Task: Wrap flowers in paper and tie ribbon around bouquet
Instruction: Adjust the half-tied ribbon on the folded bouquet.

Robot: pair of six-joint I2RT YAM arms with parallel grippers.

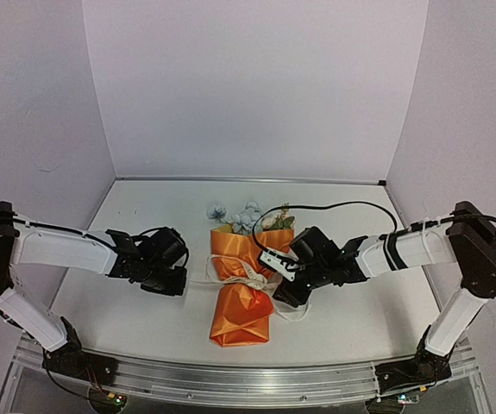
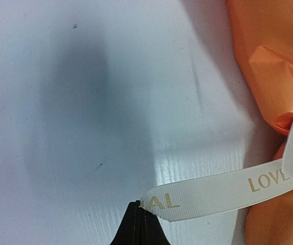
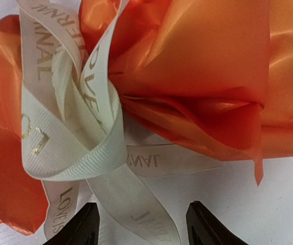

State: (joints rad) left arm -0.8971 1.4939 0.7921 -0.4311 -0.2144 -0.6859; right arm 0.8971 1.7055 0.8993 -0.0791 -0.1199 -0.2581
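We log the table (image 1: pixel 135 332) first, with the bouquet (image 1: pixel 241 289) lying at its middle between the two arms, wide end away from us. The paper (image 3: pixel 212 66) shows orange, gathered and pinched at the waist. The flowers (image 1: pixel 246 216) stick out of the far end, pale blue and white. The ribbon (image 3: pixel 75 148) goes round the pinch and crosses itself in a loose knot. One tail runs off left over bare table in a shallow curve, and another lies toward the right wrist camera. The left gripper (image 2: pixel 138 206) is clamped on the very end of the left tail. The right gripper (image 3: pixel 143 217) hovers just beside the knot, fingers apart and holding nothing, with a tail lying under the gap. We judge the wrapping done and the tying in hand, the knot formed but slack. Next move, as we read it: the right closes on its tail and both pull outward, gently, since thin paper may tear or the bouquet slide.
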